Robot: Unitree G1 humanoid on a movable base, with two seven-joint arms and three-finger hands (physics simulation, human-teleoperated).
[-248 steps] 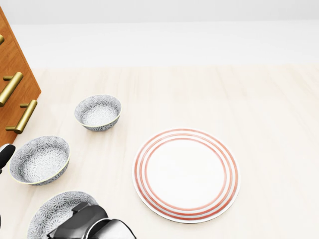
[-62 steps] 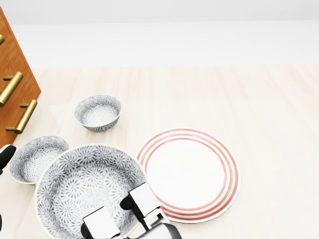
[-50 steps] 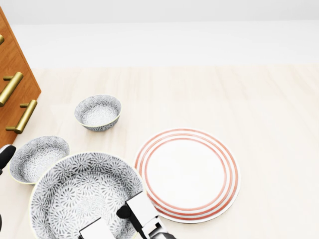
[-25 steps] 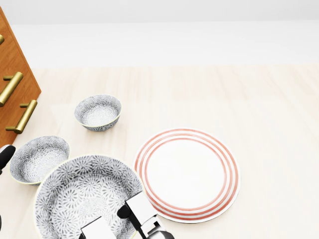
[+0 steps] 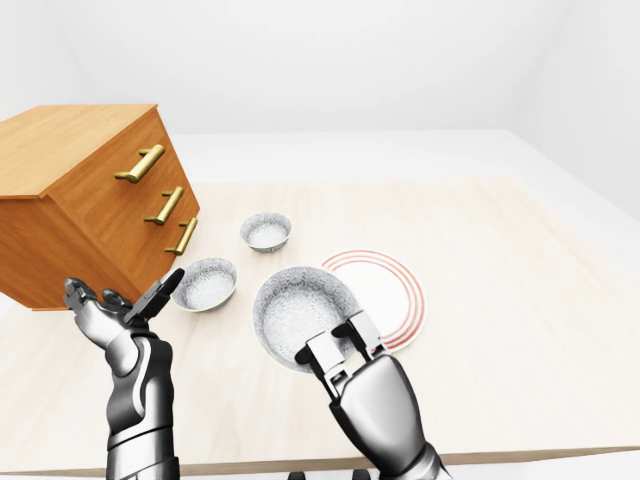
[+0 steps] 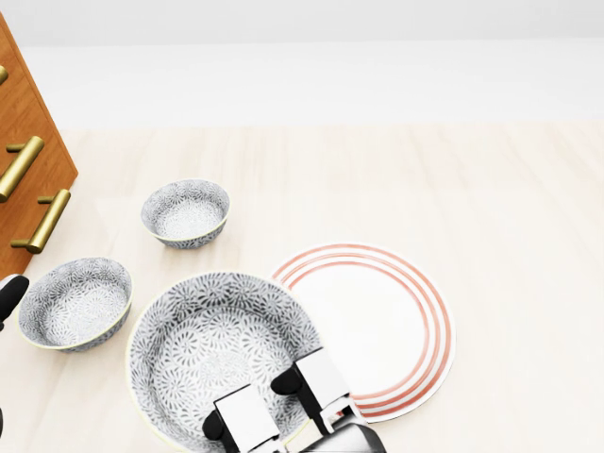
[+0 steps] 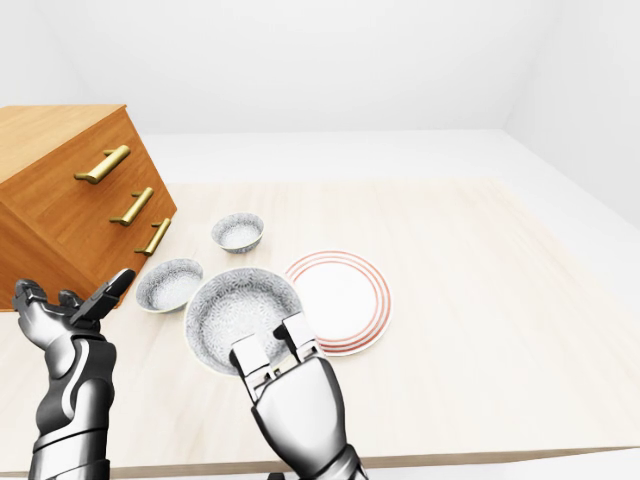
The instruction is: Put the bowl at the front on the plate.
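Three patterned bowls are in view, together with one red-ringed plate [image 6: 396, 321], all on a pale wooden table [image 6: 491, 198]. The largest bowl [image 6: 222, 344] is the task's item, being the one lowest in the head view; the right hand [image 5: 375, 400] grasps it at its lower rim. Two fingers [image 6: 321, 377] are hooked over the rim into the basin; the thumb is hidden beneath, presumably pinching from below. This rim grip is judged deliberate, since it leaves the bowl's underside free for setting down.

The bowl appears raised off the table and tipped slightly toward the camera. In the head view its right side overlaps the plate's left edge; it is not yet centred over the plate, nor resting on it. The carry is judged partly done; a further shift to the right and a lowering remain.

The left hand [image 5: 115, 310] is released, fingers spread, holding nothing. It hangs beside the wooden drawer chest [image 5: 80, 200] and near the medium bowl [image 6: 75, 302], apparently kept clear of the working side.

The small bowl [image 6: 186, 212] stands apart, above the others in the head view; neither spare bowl obstructs the path. Risk noted: the two-finger rim hold may let the bowl tilt on release.
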